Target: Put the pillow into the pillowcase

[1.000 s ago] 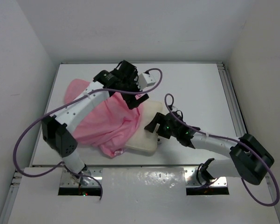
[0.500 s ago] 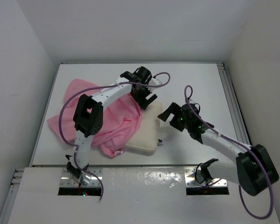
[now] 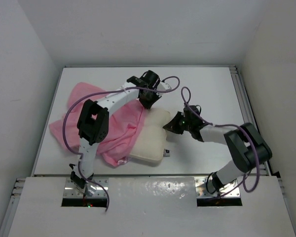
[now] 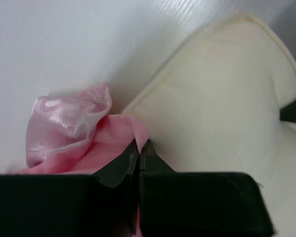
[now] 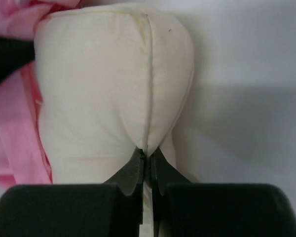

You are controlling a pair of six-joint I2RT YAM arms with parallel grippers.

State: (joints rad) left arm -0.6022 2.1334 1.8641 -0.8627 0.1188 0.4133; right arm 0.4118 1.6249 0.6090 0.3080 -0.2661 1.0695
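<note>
The cream pillow lies mid-table, its left part under the crumpled pink satin pillowcase. My left gripper is shut on a thin fold of the pillowcase at the pillow's far edge; the cream pillow fills the right of the left wrist view. My right gripper is shut on the pillow's stitched right-end seam, with cloth pinched between its fingertips. Pink pillowcase cloth shows at the left of the right wrist view.
The white table has raised metal rails along its right side and front edge. White walls stand close on the left, right and far sides. The left arm's purple cable loops over the pillowcase.
Both grippers have closed: the left on the pillowcase's edge, the right on the pillow's end seam. The right arm has swung in toward the pillow, which has shifted slightly.
</note>
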